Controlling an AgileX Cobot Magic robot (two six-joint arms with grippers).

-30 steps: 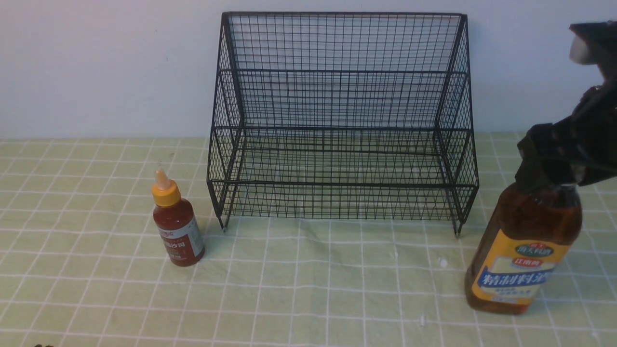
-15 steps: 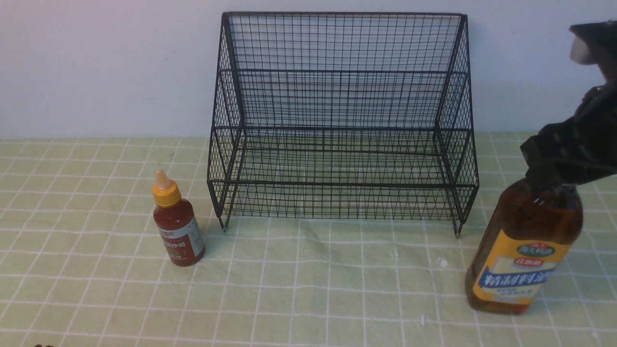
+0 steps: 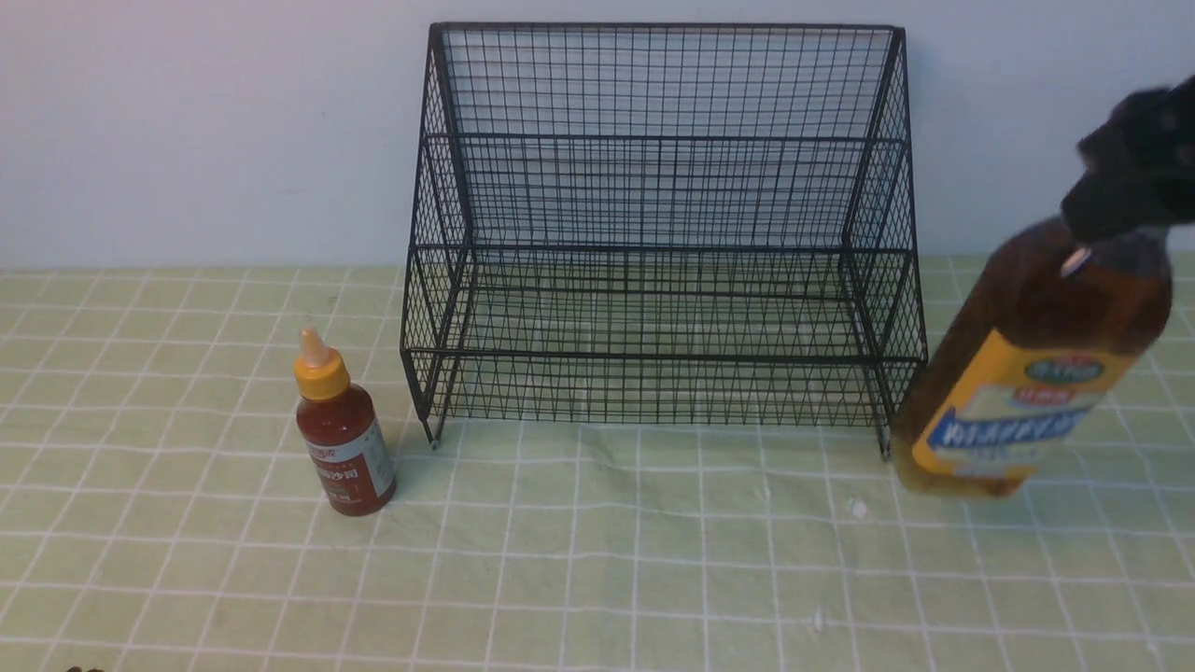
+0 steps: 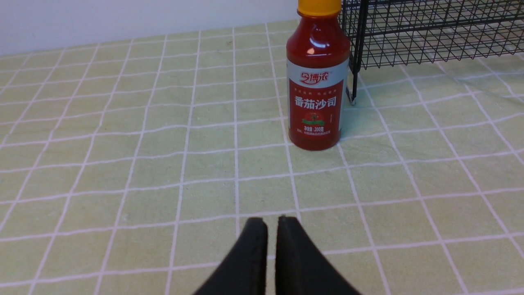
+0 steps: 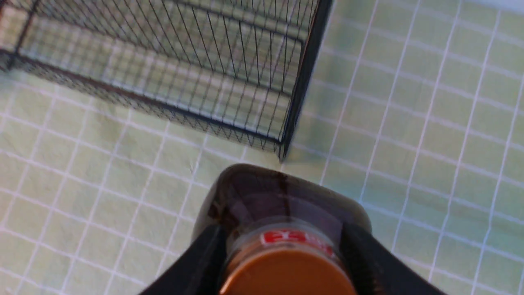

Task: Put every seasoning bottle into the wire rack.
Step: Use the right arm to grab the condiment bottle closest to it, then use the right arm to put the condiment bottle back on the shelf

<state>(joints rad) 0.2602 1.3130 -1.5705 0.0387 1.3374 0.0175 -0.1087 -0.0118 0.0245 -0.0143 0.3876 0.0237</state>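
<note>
The tall amber-liquid bottle (image 3: 1027,373) with the yellow-blue label hangs tilted above the cloth, just right of the wire rack (image 3: 663,245). My right gripper (image 3: 1125,201) is shut on its neck under the tan cap (image 5: 286,274); in the right wrist view the gripper (image 5: 284,237) has one black finger on each side of the neck. The small red-sauce bottle (image 3: 344,448) stands upright on the cloth by the rack's left front leg. In the left wrist view my left gripper (image 4: 272,223) is shut and empty, low over the cloth, with the red bottle (image 4: 317,86) ahead of it.
Both tiers of the black rack (image 5: 303,78) hold nothing, and it stands against the white wall (image 3: 187,121). A green checked cloth (image 3: 597,560) covers the table. The rack's right front leg (image 3: 885,453) is close to the hanging bottle's base.
The right gripper closed on the amber bottle's neck and lifted it off the cloth. The bottle now hangs tilted and higher, its base swung toward the rack. The red bottle has not moved.
</note>
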